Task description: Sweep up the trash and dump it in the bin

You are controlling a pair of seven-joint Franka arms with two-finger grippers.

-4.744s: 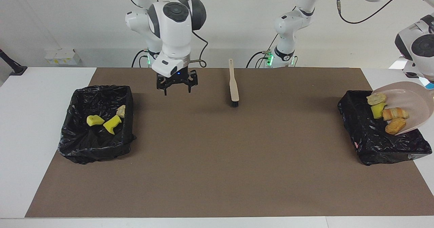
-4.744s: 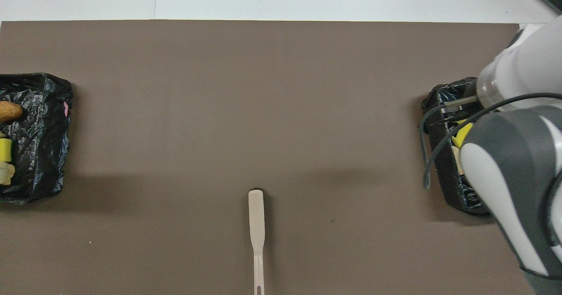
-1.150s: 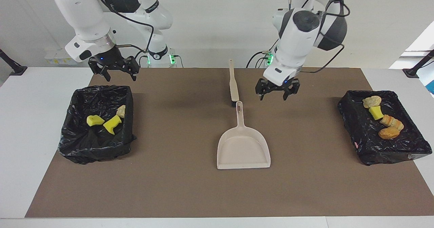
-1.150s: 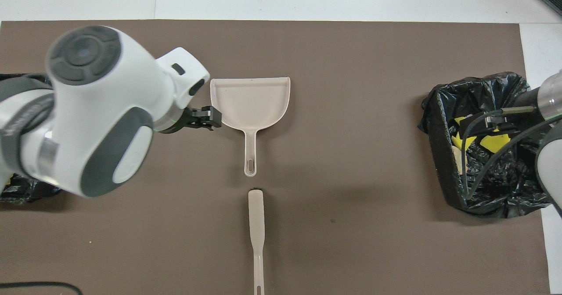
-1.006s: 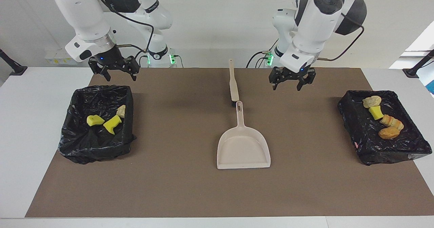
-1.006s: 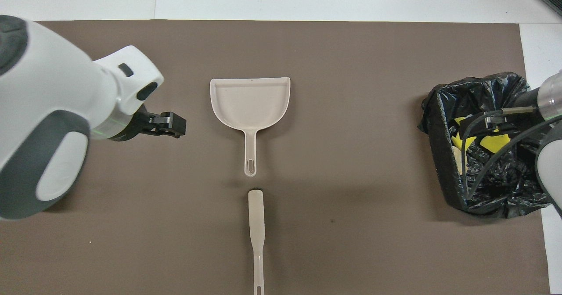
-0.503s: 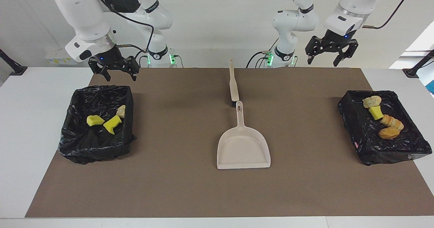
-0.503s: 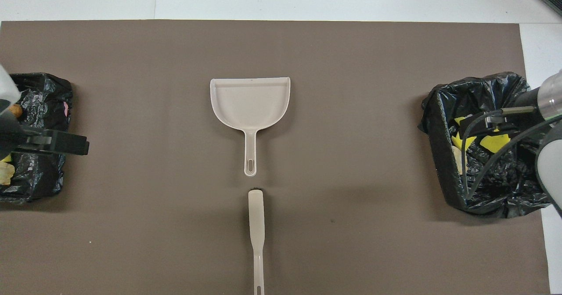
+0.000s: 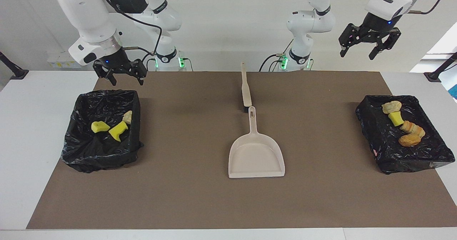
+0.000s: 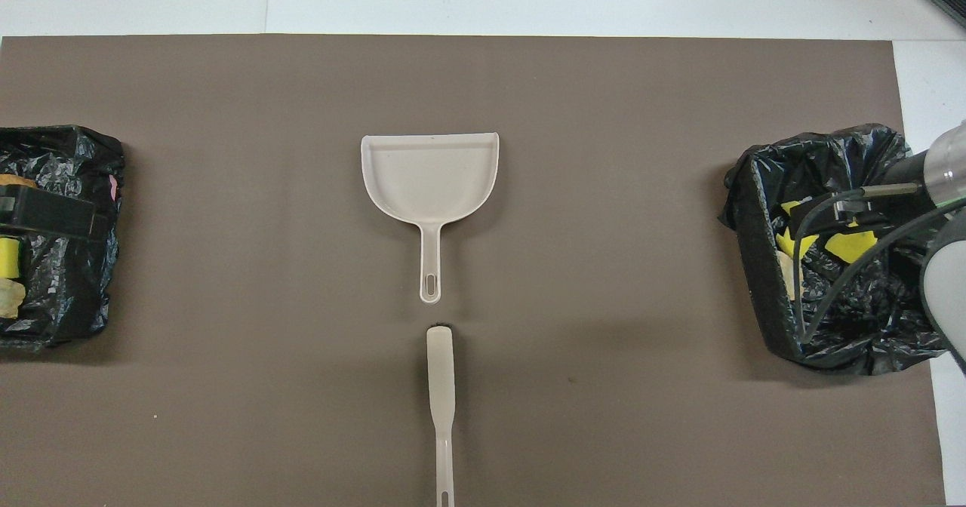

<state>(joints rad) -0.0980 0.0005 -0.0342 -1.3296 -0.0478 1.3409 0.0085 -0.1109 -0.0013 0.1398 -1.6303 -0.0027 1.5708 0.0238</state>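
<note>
Seven pieces of trash, all inside two black-lined bins: three in the bin point(image 9: 101, 129) at mid left of the facing view, four in the bin point(image 9: 405, 133) at mid right of it. In the first, two yellow chunks point(image 9: 109, 128) side by side and a pale tan bit point(image 9: 127, 117) just beside them. In the second, a pale bit point(image 9: 391, 106) touching a yellow chunk point(image 9: 395, 118), then two brown pastry bits point(image 9: 410, 134) touching each other.

At frame centre, a beige dustpan point(image 9: 256, 154) flat on the brown mat point(image 9: 200, 197), pan mouth toward the lower edge of the facing view, handle pointing up the frame. Just above the handle's tip, a beige brush point(image 9: 245, 88), bristle end near the dustpan handle though touching or apart cannot be told, its own handle running up toward the top of the frame.

Right gripper point(image 9: 119, 76) in the upper left of the facing view, raised over the upper edge of its bin, fingers spread apart, holding nothing. Left gripper point(image 9: 367, 47) high in the upper right, up in the air over the table's upper right corner, fingers likewise apart and empty
</note>
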